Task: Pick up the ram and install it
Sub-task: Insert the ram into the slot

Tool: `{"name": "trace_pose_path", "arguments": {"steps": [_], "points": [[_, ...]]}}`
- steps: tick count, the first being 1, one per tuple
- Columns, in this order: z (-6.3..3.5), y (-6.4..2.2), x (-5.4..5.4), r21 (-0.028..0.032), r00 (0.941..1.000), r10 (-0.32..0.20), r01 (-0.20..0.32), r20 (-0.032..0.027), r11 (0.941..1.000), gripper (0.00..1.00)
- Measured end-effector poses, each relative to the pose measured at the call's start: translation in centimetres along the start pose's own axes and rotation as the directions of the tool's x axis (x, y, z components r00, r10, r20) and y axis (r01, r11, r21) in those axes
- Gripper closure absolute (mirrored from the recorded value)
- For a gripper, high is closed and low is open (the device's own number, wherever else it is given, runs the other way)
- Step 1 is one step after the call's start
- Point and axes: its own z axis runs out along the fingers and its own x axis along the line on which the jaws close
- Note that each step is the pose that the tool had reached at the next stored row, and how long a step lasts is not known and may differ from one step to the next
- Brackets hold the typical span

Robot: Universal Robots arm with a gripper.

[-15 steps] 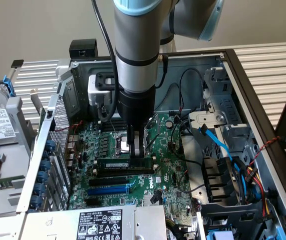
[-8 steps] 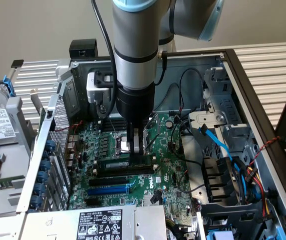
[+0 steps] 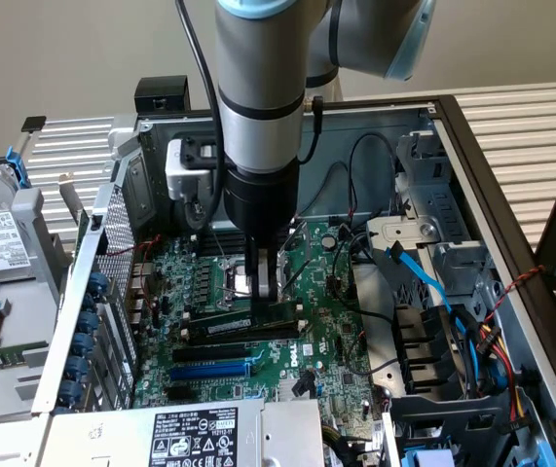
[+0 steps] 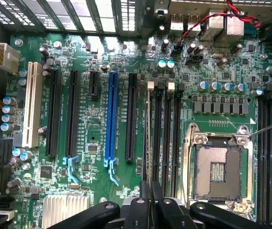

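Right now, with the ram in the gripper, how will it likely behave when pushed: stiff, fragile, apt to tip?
Probably stiff: the ram looks straight along its length. Likely light: it is thin, held edge-on in the gripper. Standing on edge, it may tip if pushed off-centre.

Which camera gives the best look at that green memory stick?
The exterior view: the ram shows its long side, with its white label, just under the tool. The wrist view catches it edge-on, as a thin line running out from the tool.
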Motion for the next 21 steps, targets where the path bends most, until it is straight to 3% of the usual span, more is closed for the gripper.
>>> {"name": "trace_pose_path", "arguments": {"steps": [21], "points": [[0.09, 0.19, 0.00, 0.0108, 1.0000, 0.000, 0.000, 0.0001, 0.9999, 0.86]]}}
